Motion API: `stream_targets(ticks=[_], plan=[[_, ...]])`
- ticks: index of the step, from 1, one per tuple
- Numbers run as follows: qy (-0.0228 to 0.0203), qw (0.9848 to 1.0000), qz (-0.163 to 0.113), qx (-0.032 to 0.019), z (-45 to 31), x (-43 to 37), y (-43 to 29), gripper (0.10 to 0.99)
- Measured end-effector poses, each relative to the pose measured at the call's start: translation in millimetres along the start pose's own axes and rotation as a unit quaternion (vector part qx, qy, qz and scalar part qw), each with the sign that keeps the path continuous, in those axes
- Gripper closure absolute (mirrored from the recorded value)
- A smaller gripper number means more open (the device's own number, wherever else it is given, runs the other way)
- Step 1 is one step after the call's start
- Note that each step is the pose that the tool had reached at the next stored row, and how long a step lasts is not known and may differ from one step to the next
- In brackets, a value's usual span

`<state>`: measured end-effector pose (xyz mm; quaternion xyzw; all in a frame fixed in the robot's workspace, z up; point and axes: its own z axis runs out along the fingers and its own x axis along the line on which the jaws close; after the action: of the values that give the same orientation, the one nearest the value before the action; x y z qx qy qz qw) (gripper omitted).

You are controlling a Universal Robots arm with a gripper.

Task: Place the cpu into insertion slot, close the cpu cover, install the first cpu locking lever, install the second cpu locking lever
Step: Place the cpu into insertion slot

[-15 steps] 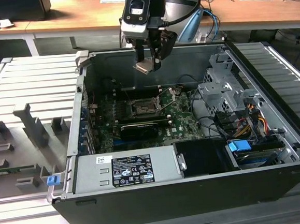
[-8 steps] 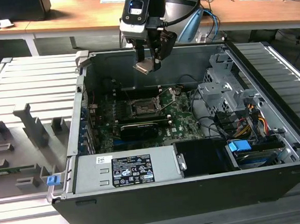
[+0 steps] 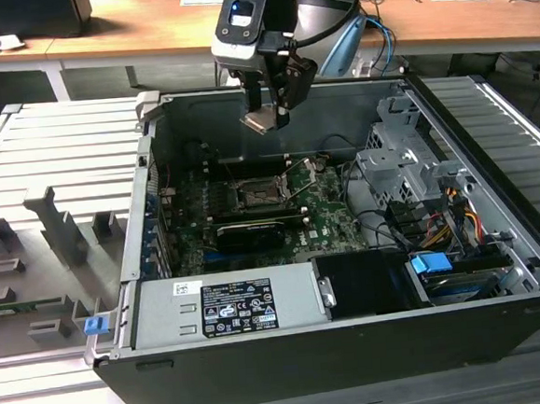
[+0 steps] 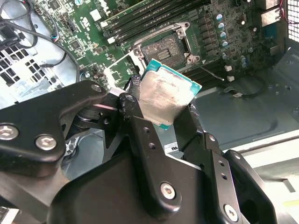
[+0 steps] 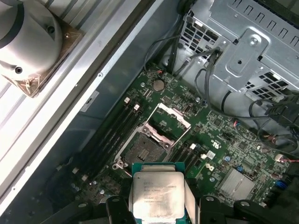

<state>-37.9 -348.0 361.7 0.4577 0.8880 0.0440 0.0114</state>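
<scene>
Above the open computer case (image 3: 293, 373), your gripper (image 3: 268, 118) hangs with 1 cpu (image 3: 262, 120) pinched between its 2 fingers (image 4: 138, 119), which are closed on opposite edges of the chip. That edge grip seems chosen to leave both the silvery face and the underside free, so nothing would stand between the chip and the socket. In the second wrist view the cpu (image 4: 166, 100) shows its grey metal face ringed by a green border, and in the exterior view it sits tilted in the grip, not level.

You are holding it well clear of the motherboard (image 3: 332, 218). The 1 insertion slot (image 3: 255, 196) lies below and a little toward the near side of the case. In the first wrist view the slot (image 5: 145, 151) looks dark and unfilled just beyond the held cpu (image 5: 159, 198). The 1 cpu cover (image 5: 175, 115) stands swung up off the slot's right edge, which appears to be why the socket is exposed. No part of the placing is done yet.
</scene>
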Motion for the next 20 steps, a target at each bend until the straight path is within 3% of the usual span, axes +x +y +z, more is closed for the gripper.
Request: stream_targets(ticks=[13,20], plan=[[-0.0035,0.9992,0.039,-0.0008,0.3,0.0,0.0,0.557],[-0.0058,0.9978,0.065,-0.0013,0.7,0.0,-0.1,0.557]])
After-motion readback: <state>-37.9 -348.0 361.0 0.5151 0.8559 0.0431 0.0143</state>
